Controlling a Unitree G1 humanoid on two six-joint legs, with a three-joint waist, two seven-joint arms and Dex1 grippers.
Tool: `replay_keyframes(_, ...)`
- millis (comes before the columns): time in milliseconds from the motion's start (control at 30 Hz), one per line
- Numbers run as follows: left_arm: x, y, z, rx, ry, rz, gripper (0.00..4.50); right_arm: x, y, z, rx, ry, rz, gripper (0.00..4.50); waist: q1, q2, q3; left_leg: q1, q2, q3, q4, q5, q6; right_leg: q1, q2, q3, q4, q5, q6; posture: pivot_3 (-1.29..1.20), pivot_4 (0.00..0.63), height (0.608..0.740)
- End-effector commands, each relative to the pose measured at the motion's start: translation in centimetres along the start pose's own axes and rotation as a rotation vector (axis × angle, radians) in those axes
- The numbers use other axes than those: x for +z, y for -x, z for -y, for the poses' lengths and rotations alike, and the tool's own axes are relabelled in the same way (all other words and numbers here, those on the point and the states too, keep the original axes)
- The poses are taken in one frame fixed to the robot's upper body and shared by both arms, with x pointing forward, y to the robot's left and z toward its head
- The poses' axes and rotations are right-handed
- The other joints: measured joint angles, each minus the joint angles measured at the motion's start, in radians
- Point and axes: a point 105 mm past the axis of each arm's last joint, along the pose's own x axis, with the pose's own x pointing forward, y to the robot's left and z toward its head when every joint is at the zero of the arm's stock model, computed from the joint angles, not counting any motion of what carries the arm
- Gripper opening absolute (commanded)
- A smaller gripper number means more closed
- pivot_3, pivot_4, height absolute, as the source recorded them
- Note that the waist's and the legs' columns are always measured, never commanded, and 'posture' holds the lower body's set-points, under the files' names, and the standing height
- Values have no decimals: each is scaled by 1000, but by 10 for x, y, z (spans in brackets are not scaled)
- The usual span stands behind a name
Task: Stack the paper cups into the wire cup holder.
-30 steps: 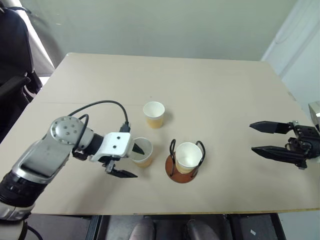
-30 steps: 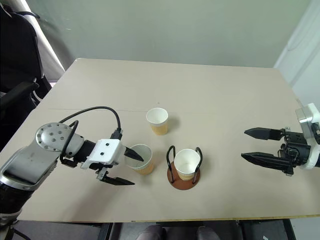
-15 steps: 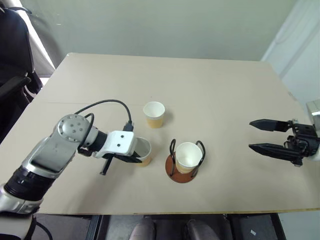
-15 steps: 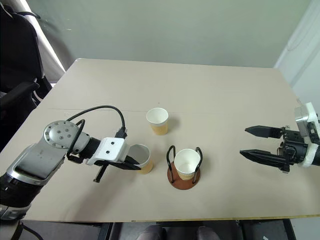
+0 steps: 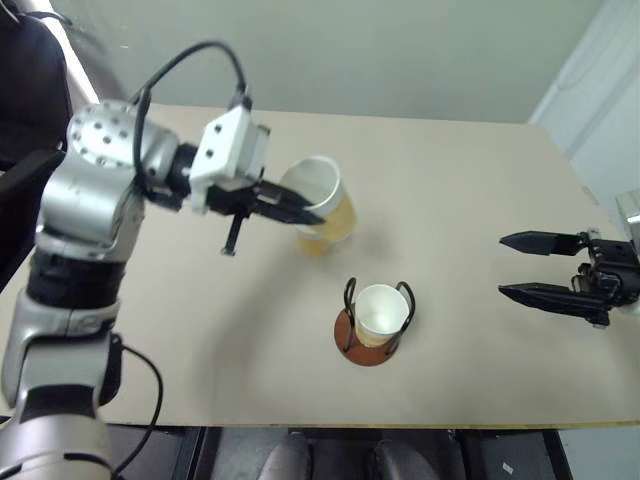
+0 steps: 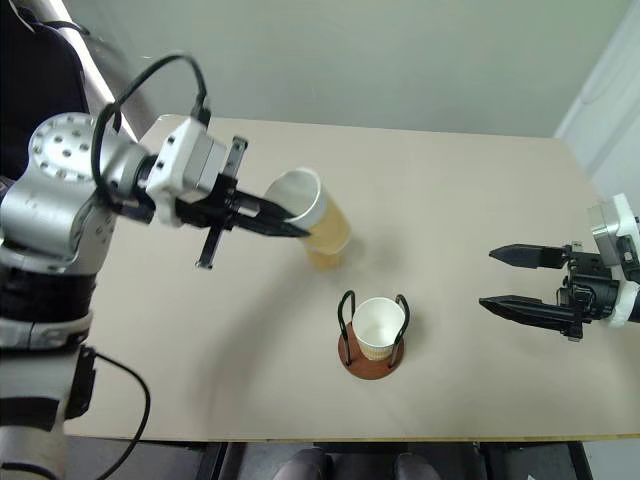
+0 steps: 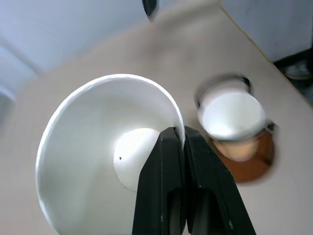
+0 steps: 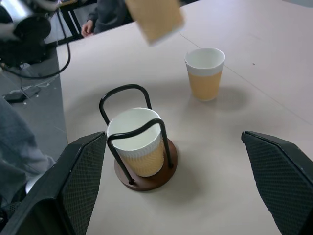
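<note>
One paper cup (image 5: pixel 379 314) sits in the wire cup holder (image 5: pixel 372 322); left tool (image 5: pixel 300 212) pinches a second cup (image 5: pixel 322 197) aloft (rim-gripped); third cup (image 8: pixel 205 73) waits mid-worktop; right tool (image 5: pixel 535 266) gapes empty.

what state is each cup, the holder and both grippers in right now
held paper cup: lifted off the table, tilted, rim pinched
paper cup in the holder: upright, seated between the wire loops
third paper cup: upright on the table, apart from the holder
wire cup holder: upright, holding one cup
left gripper: shut on the held paper cup
right gripper: open, holding nothing
</note>
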Motion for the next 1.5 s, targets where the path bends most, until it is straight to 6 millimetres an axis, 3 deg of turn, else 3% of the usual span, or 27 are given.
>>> replay_keyframes(33,10,-39,7,-151,-59,61,18,11,-4,-3,8,64,-1,4500,1,0,0,0,0,0,0,0,1,1,0,0,0,0,1,0,150,740)
replay_keyframes(200,12,-56,32,-291,-76,108,18,9,-4,-5,-15,61,-13,4500,-6,0,0,-4,0,3,3,-1,3,-1,0,1,2,-1,3,0,150,740)
replay_keyframes(467,7,-47,55,-397,-74,85,18,2,-1,-5,-55,47,-28,4500,1,0,0,-4,0,3,1,-1,3,-1,0,2,0,-2,5,0,150,740)
replay_keyframes(633,2,-53,70,-461,-64,86,18,2,-1,-7,-51,46,-34,4500,9,0,0,-4,-1,2,2,-2,4,-1,-1,1,0,-2,5,0,150,740)
replay_keyframes(933,0,-65,75,-496,-90,89,18,-1,0,-14,-46,37,-34,4500,8,0,0,-4,-1,3,4,-2,4,0,-1,1,2,-2,5,0,150,740)
replay_keyframes(1300,-21,-73,75,-500,-125,8,18,-2,-1,-16,-70,25,-30,4500,8,0,0,-4,-1,3,4,-2,4,0,-1,1,2,-2,5,0,150,740)
replay_keyframes(1500,-18,-74,79,-514,-125,36,18,0,-4,-13,-84,26,-20,4500,8,0,0,-4,-1,3,4,-2,4,0,-1,1,2,-2,5,0,150,740)
